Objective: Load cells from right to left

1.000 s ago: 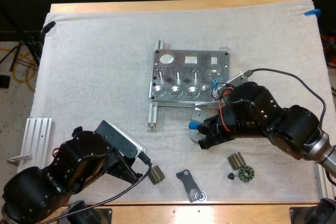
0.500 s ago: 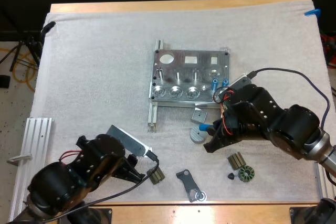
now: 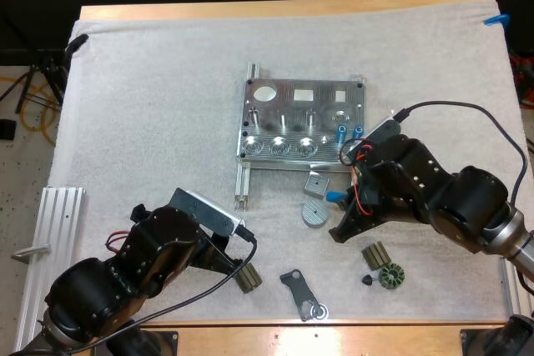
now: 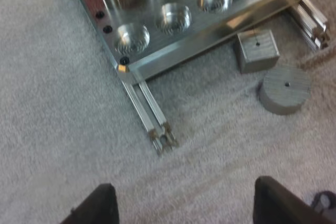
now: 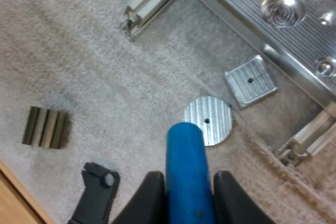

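so two blue cells point(image 3: 341, 132) already stand at the fixture point(image 3: 304, 97)'s right end, right gripper point(image 5: 186, 184) is pinching another blue cell point(image 5: 185, 150) near the round disc point(image 5: 208, 120), left gripper point(image 4: 191, 203) spread wide on nothing, three round pockets point(image 3: 276, 147) look unfilled

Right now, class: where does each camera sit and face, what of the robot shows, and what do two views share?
High view: behind the robot, looking forward and down at the metal fixture; left arm, right arm show.
Left wrist view: on the left arm, facing the fixture's corner; open left gripper.
Right wrist view: on the right arm, looking down; right gripper clamps a blue cylinder.
Both wrist views share the round disc and square block.
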Available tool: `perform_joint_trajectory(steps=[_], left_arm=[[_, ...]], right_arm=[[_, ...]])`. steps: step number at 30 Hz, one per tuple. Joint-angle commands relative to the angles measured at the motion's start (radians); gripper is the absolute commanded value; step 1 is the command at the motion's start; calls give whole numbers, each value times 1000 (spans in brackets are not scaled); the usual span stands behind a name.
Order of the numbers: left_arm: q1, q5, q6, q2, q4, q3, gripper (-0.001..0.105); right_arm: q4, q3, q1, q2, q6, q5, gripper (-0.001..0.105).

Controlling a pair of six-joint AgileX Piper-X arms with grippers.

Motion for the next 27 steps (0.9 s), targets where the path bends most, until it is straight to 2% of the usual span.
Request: perform_joint_trajectory(steps=[1,13,20,27], left_arm=[[2,-21,-15,-5,-15,-5,55],[2,-21,8,-5,-60,-5,55],[2,-21,28,-5,-69,-5,55],[2,-17,48,-5,-69,-5,55]], right_arm=[[9,-25,1,-2,-19,20,13],[248,-248,1,114,-214,157,13],[298,-359,-4,219,-298,163,13],[325,-472,-90,326,-391,144,13]])
